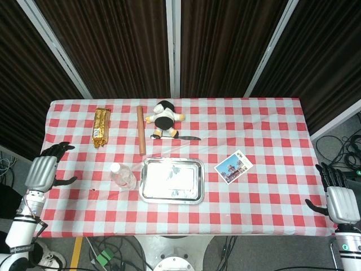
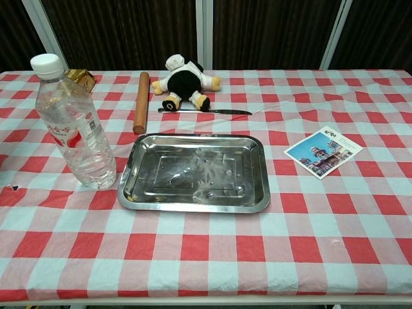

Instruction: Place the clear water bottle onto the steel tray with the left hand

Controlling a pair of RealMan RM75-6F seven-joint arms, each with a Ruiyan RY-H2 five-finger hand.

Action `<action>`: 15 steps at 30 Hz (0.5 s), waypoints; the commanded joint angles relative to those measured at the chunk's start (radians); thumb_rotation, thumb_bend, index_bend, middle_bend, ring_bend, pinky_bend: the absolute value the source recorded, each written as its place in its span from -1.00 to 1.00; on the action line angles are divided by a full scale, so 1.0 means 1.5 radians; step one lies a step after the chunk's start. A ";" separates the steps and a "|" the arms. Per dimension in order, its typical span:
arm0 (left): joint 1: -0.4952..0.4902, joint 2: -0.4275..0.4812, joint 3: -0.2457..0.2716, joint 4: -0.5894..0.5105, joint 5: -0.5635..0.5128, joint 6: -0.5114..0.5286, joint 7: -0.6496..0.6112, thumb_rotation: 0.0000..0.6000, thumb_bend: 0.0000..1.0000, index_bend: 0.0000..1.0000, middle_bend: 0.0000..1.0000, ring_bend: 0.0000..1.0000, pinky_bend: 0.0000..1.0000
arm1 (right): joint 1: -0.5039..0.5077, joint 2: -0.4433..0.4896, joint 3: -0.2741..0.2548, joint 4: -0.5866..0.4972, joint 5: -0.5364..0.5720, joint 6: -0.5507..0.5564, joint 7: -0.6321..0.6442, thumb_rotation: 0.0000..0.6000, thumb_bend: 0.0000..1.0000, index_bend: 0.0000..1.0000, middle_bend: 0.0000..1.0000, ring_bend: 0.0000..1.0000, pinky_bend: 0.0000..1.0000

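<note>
Dark ribbed curtains hang behind your red-and-white checked worktop (image 1: pixel 271 147), where the clear water bottle (image 2: pixel 74 122) stands upright with its white cap on, just beside the left rim of the steel tray (image 2: pixel 125 183) and not on it. Your left hand (image 1: pixel 45 169) sits at the worktop's left edge, well apart from the bottle, fingers spread and holding nothing; your right hand (image 1: pixel 338 195) hangs off the right edge, likewise empty with fingers apart. Neither hand appears in the chest view. Behind the tray, a knife (image 2: pixel 206 111) lies flat in front of a black, white and yellow plush toy (image 2: pixel 183 82), with a wooden rolling pin (image 2: pixel 140 102) to their left and a gold snack packet (image 1: pixel 101 127) further left. A picture postcard (image 2: pixel 323 151) rests to the right of the tray, apart from it.
</note>
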 commanded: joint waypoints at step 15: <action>0.023 0.017 0.003 -0.035 -0.023 -0.073 -0.268 1.00 -0.99 -0.47 -0.49 -0.63 -0.55 | 0.001 -0.003 0.000 0.005 0.005 -0.007 -0.001 1.00 -0.80 -0.87 -0.94 -1.00 -1.00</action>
